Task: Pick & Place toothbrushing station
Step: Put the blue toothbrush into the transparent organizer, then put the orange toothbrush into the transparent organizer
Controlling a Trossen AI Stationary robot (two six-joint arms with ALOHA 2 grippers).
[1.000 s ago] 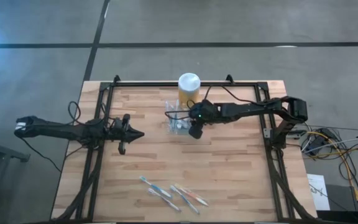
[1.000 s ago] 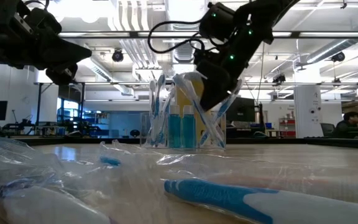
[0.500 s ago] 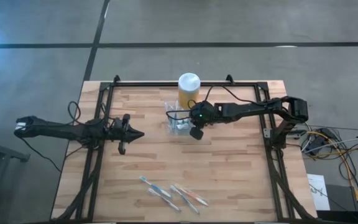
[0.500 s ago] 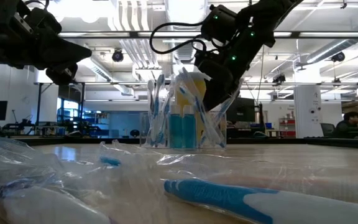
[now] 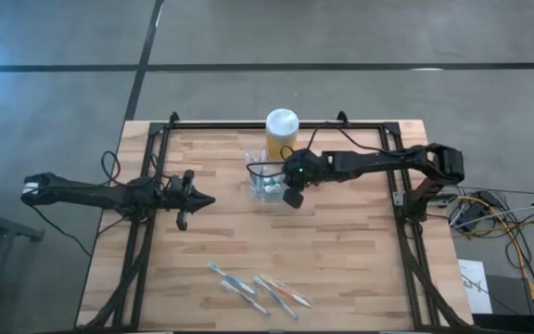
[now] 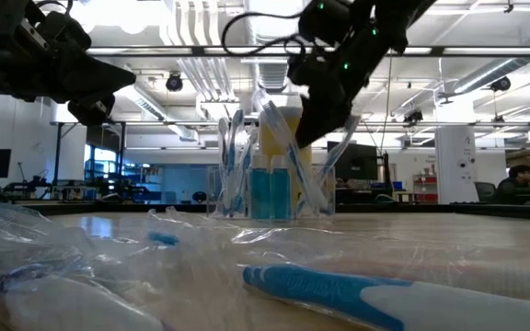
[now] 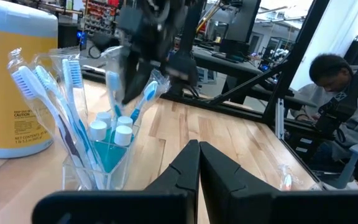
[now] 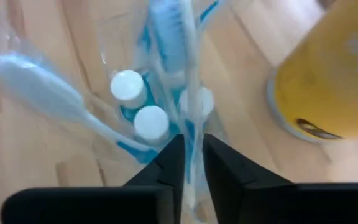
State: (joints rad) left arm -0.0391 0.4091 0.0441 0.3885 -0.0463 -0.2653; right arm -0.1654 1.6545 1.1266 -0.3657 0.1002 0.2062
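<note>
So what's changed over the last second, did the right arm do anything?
The right gripper, shut on a wrapped toothbrush standing in the clear holder, has risen a little above the holder. The left gripper, the yellow jar and the toothbrushes on the table stayed where they were.

Your right gripper (image 5: 290, 190) sits at frame centre, fingers pinched nearly together. Your left gripper (image 5: 204, 199) waits centre-left, arm stretched level, fingers closed.
</note>
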